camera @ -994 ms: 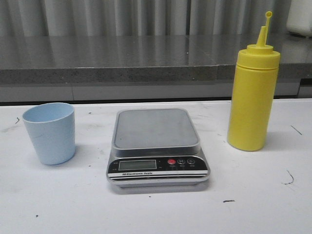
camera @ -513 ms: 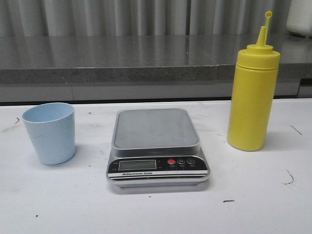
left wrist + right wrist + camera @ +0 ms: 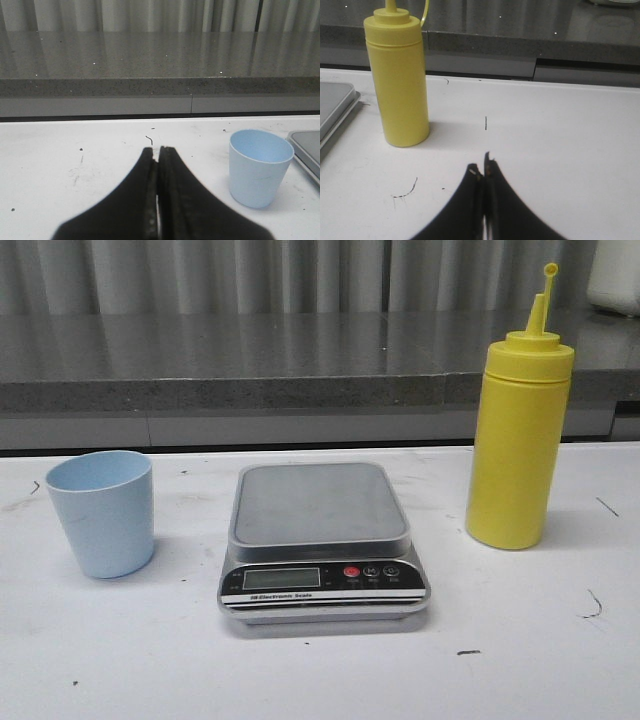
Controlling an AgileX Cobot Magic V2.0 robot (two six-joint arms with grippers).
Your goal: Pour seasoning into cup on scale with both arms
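The pale blue cup point(image 3: 102, 512) stands upright and empty on the white table, left of the scale point(image 3: 320, 540). The scale's steel platform is bare. To the right of the scale stands the yellow seasoning bottle point(image 3: 520, 430), capped, nozzle up. Neither gripper shows in the front view. In the left wrist view my left gripper point(image 3: 156, 149) is shut with nothing in it, well above the table, with the cup point(image 3: 260, 167) standing apart to one side. In the right wrist view my right gripper point(image 3: 482, 162) is shut and empty, a short way from the bottle point(image 3: 400, 80).
A grey stone ledge point(image 3: 300, 365) runs along the back edge of the table, with a corrugated wall behind it. A white object point(image 3: 615, 275) sits on the ledge at the far right. Small dark marks dot the white tabletop point(image 3: 520, 640).
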